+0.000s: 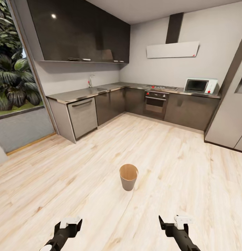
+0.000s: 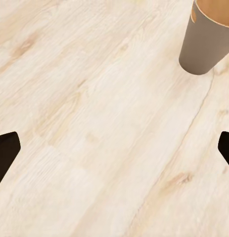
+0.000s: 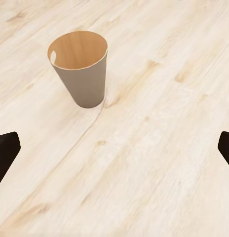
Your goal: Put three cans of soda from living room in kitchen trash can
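Note:
I am in the kitchen. The tash can (image 1: 128, 177) stands upright on the pale wood floor just ahead of me, between my two arms. It is a small tapered bucket, tan inside and grey-brown outside. The part of its inside that I see holds nothing (image 3: 82, 69). My left gripper (image 1: 68, 223) is open and empty, low and to the left of the bucket (image 2: 206, 44). My right gripper (image 1: 172, 223) is open and empty as well, low and to its right. The cans of soda are out of view.
Dark grey cabinets under a steel countertop (image 1: 86, 92) run along the far walls, with a silver dishwasher front (image 1: 82, 116), a built-in oven (image 1: 155, 103) and a microwave (image 1: 199, 85). A tall pale unit (image 1: 232, 115) stands at the right. A glass opening (image 1: 16, 87) is at the left.

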Robot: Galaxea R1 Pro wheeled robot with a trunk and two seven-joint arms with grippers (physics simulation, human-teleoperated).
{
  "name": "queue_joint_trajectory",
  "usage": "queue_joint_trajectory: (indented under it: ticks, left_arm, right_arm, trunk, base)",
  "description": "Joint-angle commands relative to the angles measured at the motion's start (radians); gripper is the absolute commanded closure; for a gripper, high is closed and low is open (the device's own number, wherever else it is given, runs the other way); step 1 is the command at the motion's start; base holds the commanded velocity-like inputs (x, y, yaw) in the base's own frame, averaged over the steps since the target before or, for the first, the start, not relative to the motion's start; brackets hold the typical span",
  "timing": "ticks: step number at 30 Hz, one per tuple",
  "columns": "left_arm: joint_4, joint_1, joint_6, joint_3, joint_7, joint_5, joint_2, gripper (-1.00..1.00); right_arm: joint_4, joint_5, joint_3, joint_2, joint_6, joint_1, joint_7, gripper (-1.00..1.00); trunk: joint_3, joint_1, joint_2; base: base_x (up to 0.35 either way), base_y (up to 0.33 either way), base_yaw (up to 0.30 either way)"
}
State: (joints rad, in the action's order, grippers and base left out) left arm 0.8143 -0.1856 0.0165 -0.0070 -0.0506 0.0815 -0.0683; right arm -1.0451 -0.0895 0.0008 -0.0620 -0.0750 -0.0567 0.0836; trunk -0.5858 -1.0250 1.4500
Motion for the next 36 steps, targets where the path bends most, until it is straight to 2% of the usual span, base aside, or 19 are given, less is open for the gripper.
queue_joint_trajectory:
  ticks: [1, 22, 28, 36]
  left_arm:
    - [0.0, 0.0, 0.0, 0.0, 0.0, 0.0, 0.0, -1.0]
    - [-0.003, 0.0, 0.002, -0.002, 0.0, 0.0, 0.001, -1.0]
    - [-0.054, 0.0, 0.007, -0.001, 0.001, 0.002, 0.0, -1.0]
    - [-0.074, 0.0, 0.024, -0.001, 0.001, 0.002, 0.0, -1.0]
  right_arm:
    - [0.003, 0.0, 0.001, 0.0, 0.0, 0.0, 0.0, -1.0]
    - [0.029, 0.003, 0.008, 0.002, 0.0, 0.0, 0.004, -1.0]
    - [0.032, 0.004, 0.008, 0.002, 0.0, 0.0, 0.005, -1.0]
    - [0.033, 0.004, 0.018, 0.004, 0.0, 0.0, 0.005, -1.0]
  trunk:
    - [0.0, 0.0, 0.0]
    - [0.0, 0.0, 0.0]
    - [0.0, 0.0, 0.0]
    - [0.0, 0.0, 0.0]
  base:
    - [0.324, 0.0, 0.0]
    - [0.324, 0.0, 0.0]
    - [0.269, 0.0, 0.0]
    - [0.201, 0.0, 0.0]
